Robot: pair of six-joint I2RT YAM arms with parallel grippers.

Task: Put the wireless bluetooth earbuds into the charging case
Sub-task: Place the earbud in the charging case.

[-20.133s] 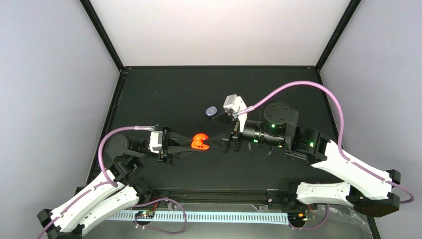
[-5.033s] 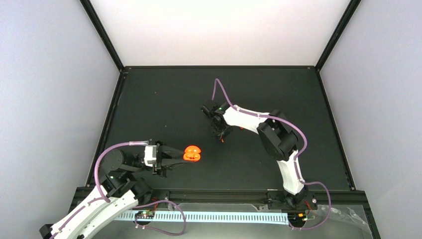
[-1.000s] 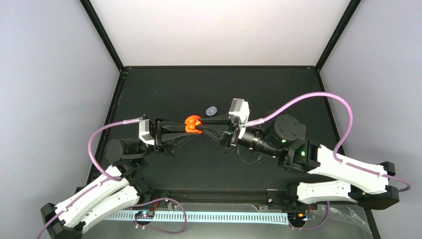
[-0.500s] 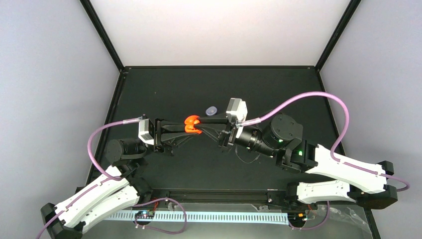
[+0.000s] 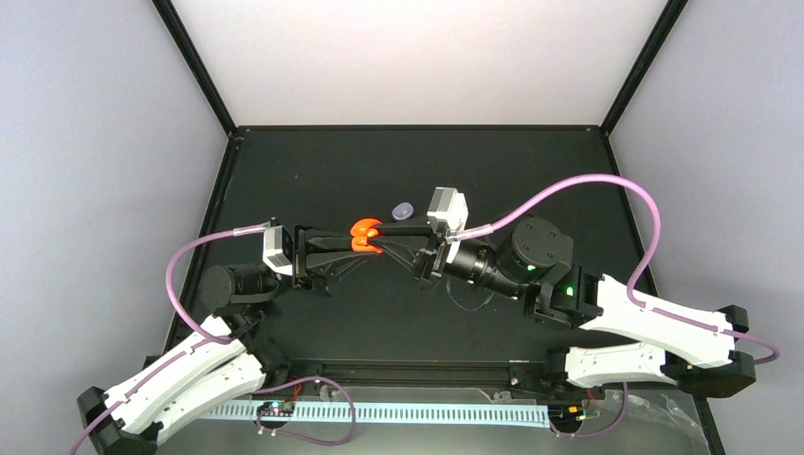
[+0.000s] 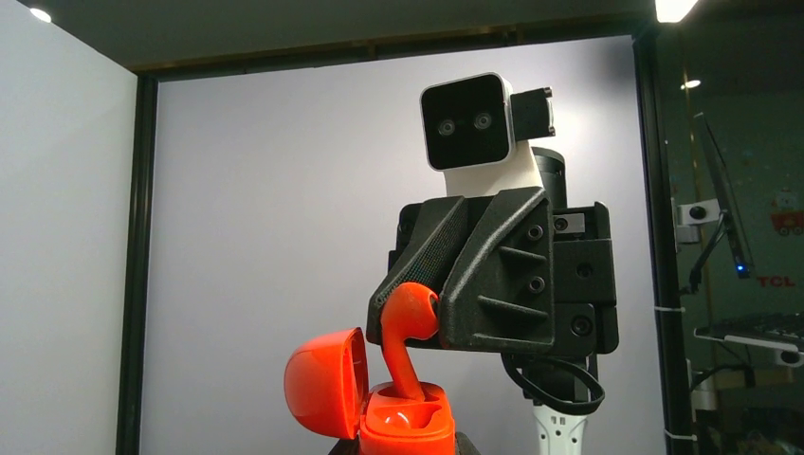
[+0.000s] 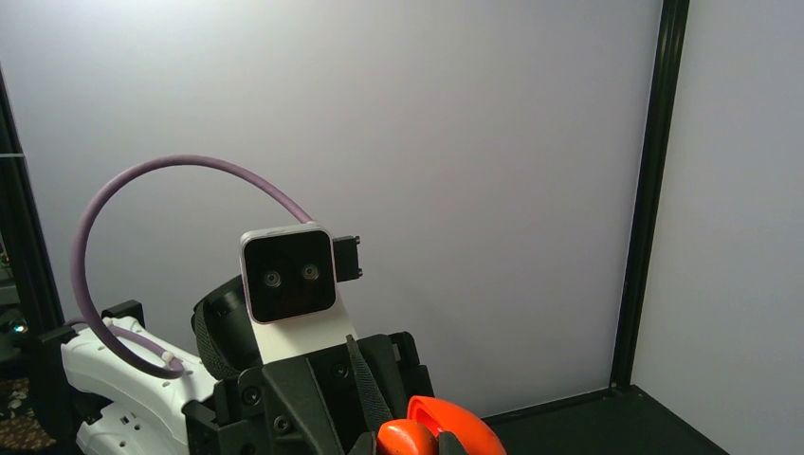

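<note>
My left gripper (image 5: pixel 358 239) clamps the charging case (image 6: pixel 406 428), lid (image 6: pixel 325 382) hinged open | my right gripper (image 5: pixel 384 237) pinches an earbud (image 6: pixel 410 313), stem inside the case rim | table (image 5: pixel 313 171) edges well apart from both jaws

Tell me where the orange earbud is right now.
In the left wrist view, the orange earbud is pinched by the right gripper, its stem dipping into the open orange case held by the left gripper.

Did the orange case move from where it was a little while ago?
Yes. In the top view the orange case went toward the far edge of the table, ending nearer the small purple case.
</note>
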